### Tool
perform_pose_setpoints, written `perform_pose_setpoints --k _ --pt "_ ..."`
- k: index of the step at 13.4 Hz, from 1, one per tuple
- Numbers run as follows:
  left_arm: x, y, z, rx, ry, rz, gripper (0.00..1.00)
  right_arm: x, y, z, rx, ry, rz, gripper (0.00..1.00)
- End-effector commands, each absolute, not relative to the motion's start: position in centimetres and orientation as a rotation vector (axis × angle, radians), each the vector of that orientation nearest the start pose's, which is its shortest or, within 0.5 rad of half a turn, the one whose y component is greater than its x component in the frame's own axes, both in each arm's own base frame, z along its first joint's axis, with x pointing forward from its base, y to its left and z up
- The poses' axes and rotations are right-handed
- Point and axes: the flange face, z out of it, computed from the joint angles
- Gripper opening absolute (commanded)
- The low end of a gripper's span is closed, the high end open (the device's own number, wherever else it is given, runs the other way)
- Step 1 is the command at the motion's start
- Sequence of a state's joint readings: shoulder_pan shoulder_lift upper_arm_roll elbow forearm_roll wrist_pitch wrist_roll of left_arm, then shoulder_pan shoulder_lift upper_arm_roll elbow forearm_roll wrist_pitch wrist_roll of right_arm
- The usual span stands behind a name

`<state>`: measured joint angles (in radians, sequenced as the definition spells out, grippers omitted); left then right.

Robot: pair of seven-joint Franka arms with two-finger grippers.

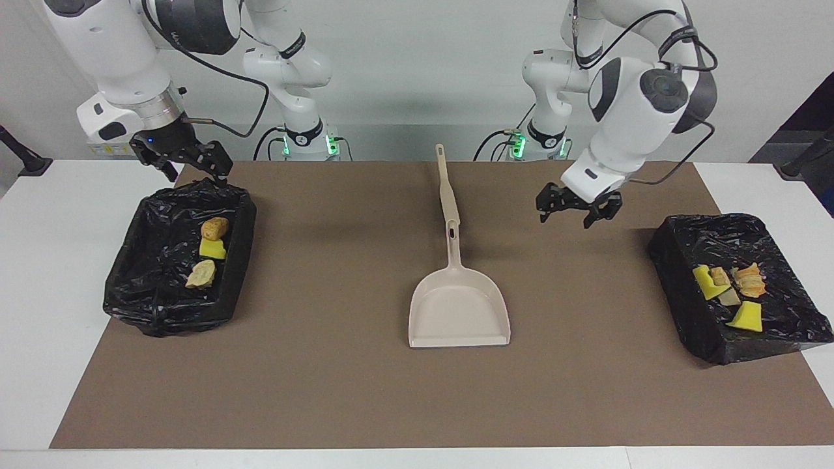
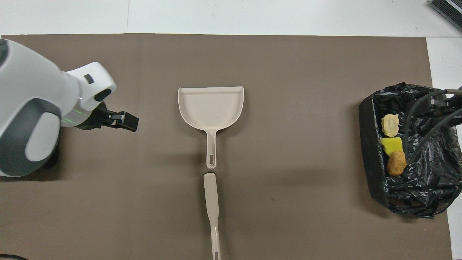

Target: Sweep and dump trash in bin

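Brown mat [image 1: 326,365] covers most of the white table [image 1: 39,293], reaching close to every edge but leaving white strips at both ends.

Two bins lined with black bags. One bin [image 1: 140,286] sits at the right arm's end of the table, straddling the mat's edge. The other bin [image 1: 782,339] sits at the left arm's end, about midway along that end of the mat; the overhead view does not show it.

Beige dustpan [image 1: 456,312] lies flat at the middle of the mat, its mouth toward the table edge farthest from the robots and its handle pointing back at them. Pan empty. Beige brush [image 1: 447,189] lies in line with the handle, nearer the robots, its end just at the handle's tip.

Left gripper [image 1: 578,210] hangs over bare mat between dustpan and the left-end bin, fingers spread, holding nothing. Right gripper [image 1: 189,166] hangs over the right-end bin, fingers released, nothing between them.

Trash, all in the bins. Right-end bin: brown lump [image 1: 214,228], yellow wedge [image 1: 212,248], pale lump [image 1: 201,274], in a row. Left-end bin: yellow wedge [image 1: 702,281], second yellow wedge [image 1: 747,317], orange-beige lump [image 1: 749,280], plus small pale bits [image 1: 723,286] between them; exact count there unclear.
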<state>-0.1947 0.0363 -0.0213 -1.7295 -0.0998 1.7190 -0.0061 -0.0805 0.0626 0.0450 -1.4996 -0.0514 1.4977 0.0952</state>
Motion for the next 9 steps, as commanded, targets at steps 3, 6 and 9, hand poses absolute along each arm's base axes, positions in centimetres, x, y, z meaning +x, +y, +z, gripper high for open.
perform_pose_setpoints --k 3,6,9 --pt "52.6 -6.8 62.2 -3.153 0.357 0.047 1.00 55.8 -2.5 61.8 -3.177 0.176 0.106 1.00" --pt "52.4 -5.6 63.8 -3.135 0.373 0.031 1.00 55.7 -2.5 61.9 -3.177 0.174 0.106 1.00" --pt "53.9 -5.8 64.9 -3.136 0.379 0.050 1.00 55.7 -2.4 61.9 -3.177 0.171 0.106 1.00"
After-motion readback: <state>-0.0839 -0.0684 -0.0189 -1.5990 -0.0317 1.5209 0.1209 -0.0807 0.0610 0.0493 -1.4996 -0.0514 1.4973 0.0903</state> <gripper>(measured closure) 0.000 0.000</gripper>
